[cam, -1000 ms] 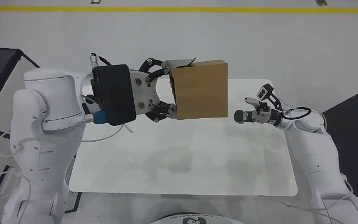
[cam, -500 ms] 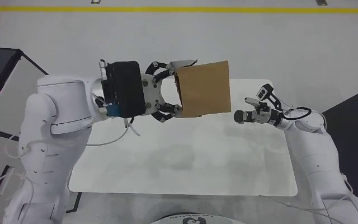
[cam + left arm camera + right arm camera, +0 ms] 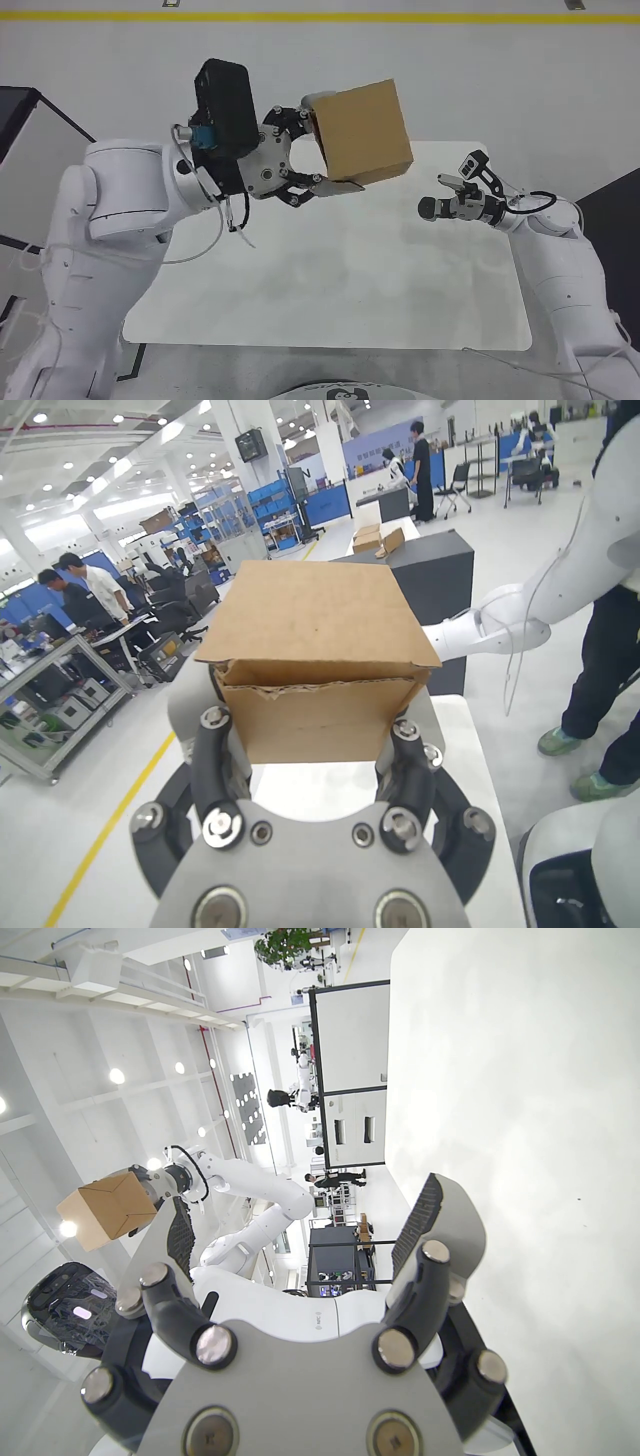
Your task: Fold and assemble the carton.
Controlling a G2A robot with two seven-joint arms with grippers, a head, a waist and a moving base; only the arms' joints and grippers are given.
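The left gripper [image 3: 320, 150] is clamped on the partly open end of the brown cardboard carton [image 3: 365, 130], holding it tilted in the air above the white bench's [image 3: 400, 290] far edge. The right gripper [image 3: 438, 194] hangs wide open and empty near the bench's right side.

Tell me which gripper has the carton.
The left gripper: it is shut on the carton, held in the air. The right gripper is open and empty.

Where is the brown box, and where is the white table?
carton [image 3: 365, 130], top view, middle of its brown upper face.
table [image 3: 350, 285], top view, bare white surface below the carton.
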